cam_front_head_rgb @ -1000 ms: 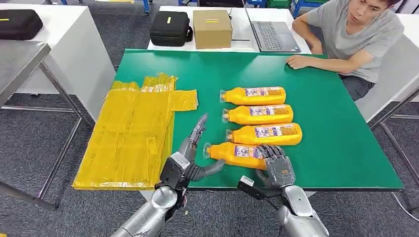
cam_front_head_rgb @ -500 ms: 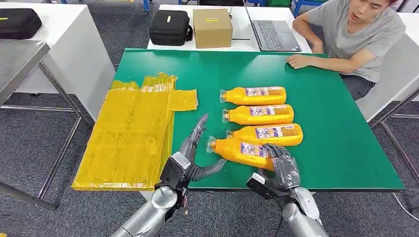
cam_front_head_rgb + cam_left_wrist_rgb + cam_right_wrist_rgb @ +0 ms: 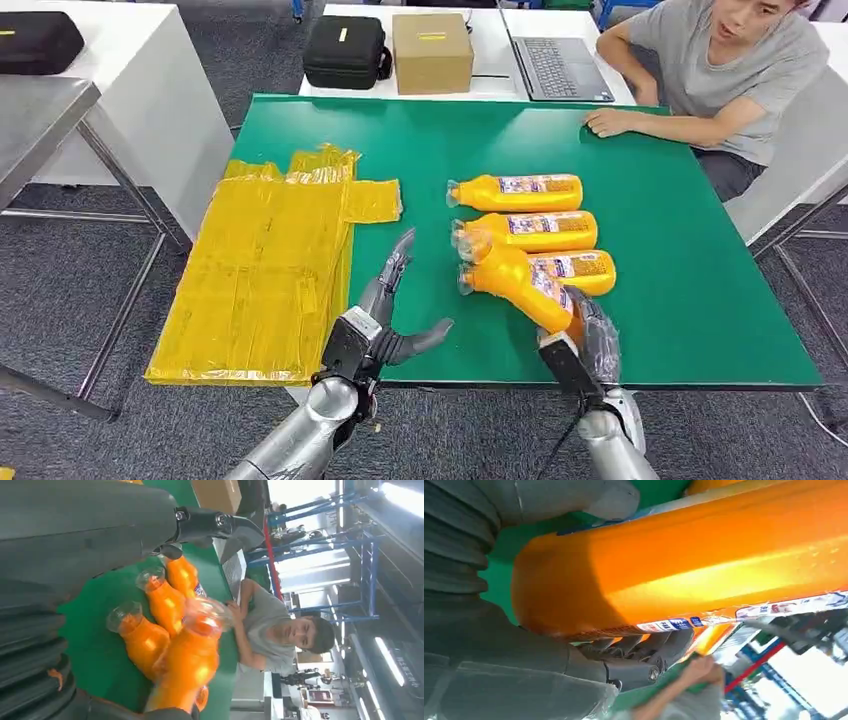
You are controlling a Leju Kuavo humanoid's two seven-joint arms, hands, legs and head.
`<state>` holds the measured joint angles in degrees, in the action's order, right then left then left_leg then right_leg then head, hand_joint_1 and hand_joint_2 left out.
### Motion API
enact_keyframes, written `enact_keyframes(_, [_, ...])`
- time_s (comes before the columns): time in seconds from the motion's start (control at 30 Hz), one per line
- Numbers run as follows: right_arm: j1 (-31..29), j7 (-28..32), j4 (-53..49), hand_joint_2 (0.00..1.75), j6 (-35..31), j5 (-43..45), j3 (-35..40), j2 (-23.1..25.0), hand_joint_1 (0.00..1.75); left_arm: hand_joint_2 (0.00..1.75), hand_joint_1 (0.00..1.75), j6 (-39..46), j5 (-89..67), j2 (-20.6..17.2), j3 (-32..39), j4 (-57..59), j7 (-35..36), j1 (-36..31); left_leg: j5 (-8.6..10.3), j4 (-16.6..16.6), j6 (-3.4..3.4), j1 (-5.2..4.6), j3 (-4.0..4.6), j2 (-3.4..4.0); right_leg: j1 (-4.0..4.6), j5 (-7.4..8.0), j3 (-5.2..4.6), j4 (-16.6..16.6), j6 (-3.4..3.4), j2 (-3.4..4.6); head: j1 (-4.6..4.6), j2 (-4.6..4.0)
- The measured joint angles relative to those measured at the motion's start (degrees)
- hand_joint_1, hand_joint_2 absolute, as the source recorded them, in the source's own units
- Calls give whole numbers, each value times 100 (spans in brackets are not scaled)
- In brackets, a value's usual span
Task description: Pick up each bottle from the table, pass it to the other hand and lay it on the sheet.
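Right hand (image 3: 590, 345) clamps the base end of the lifted bottle (image 3: 520, 285), cap tilted toward 10 o'clock, raised off the green surface (image 3: 680, 290) for the handover. Left hand (image 3: 385, 320) waits at 9 o'clock of it, fingers spread, holding nothing. Yellow sheet (image 3: 265, 275) lies further at 9. Three bottles (image 3: 520, 192) remain lying in a row. Right wrist view shows fingers (image 3: 644, 652) wrapped under the bottle, hidden from the head view.

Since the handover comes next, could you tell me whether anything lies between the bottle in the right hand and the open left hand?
Nothing visible does. The right hand holds the lifted bottle tilted above the green table, and bare tabletop separates it from the open left hand.
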<state>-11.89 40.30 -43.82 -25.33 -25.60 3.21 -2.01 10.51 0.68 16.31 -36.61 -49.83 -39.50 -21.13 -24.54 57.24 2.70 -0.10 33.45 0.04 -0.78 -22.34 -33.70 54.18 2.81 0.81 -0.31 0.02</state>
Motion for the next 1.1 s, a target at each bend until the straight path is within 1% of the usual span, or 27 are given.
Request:
enact_keyframes(0.23, [103,0,-190,175,22,81,44,-4,175,175,0,48,9,0,0,0,0,-1,-1,1,0,0,29,0,0,0,-29,1,0,0,-2,0])
enact_keyframes(0.37, [172,0,-302,175,-59,326,142,-30,175,175,0,70,70,0,0,13,-11,0,-1,0,0,0,41,0,0,-1,-39,1,0,-2,0,0])
enact_keyframes(0.53, [371,-11,-654,175,-446,1107,359,-79,175,175,0,188,433,0,13,55,-50,-4,-1,0,0,0,54,-16,0,-1,-48,1,0,-15,-2,0])
enact_keyframes(0.73, [607,-26,-1128,175,-822,1576,558,-166,175,175,0,-169,883,46,24,221,144,-34,1,1,1,-1,72,-22,-2,-1,-63,3,0,-21,-2,0])
enact_keyframes(0.9, [765,-26,-1546,175,-1132,1679,614,-179,175,175,0,-300,1093,122,24,350,278,-111,1,1,1,-1,80,-26,-2,-2,-67,2,1,-27,0,0])
enact_keyframes(1.1, [872,-26,-1847,175,-1189,1683,630,-199,175,175,0,-358,1193,138,24,431,341,-122,1,1,1,0,82,-26,-2,-2,-72,3,1,-27,-2,0])
